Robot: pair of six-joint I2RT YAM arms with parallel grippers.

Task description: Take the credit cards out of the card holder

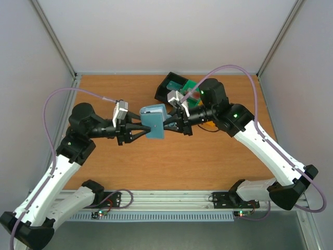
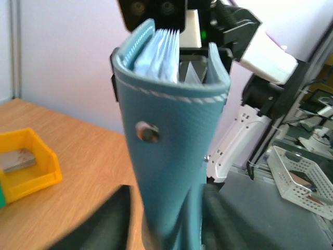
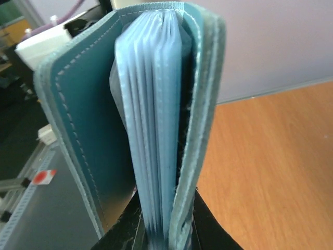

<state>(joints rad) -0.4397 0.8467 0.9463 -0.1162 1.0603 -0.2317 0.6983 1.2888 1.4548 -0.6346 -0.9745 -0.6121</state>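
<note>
The light blue card holder (image 1: 154, 123) hangs in the air above the table's middle, held by my right gripper only. My left gripper (image 1: 144, 130) is letting go of its folded spine end, where a metal snap shows in the left wrist view (image 2: 171, 146). My right gripper (image 1: 167, 124) is shut on the open end, pinching the pale blue inner pockets (image 3: 156, 104) together with one cover; the other cover flares out to the left. In the wrist views, the left gripper (image 2: 166, 229) and the right gripper (image 3: 166, 229) sit at the bottom edge. No credit card shows plainly; any are hidden in the pockets.
A black bin (image 1: 167, 87) and a green bin (image 1: 191, 85) stand at the back behind the right wrist. A yellow bin (image 2: 23, 164) with a flat greyish piece in it sits on the wooden table (image 1: 104, 161), partly under the right arm.
</note>
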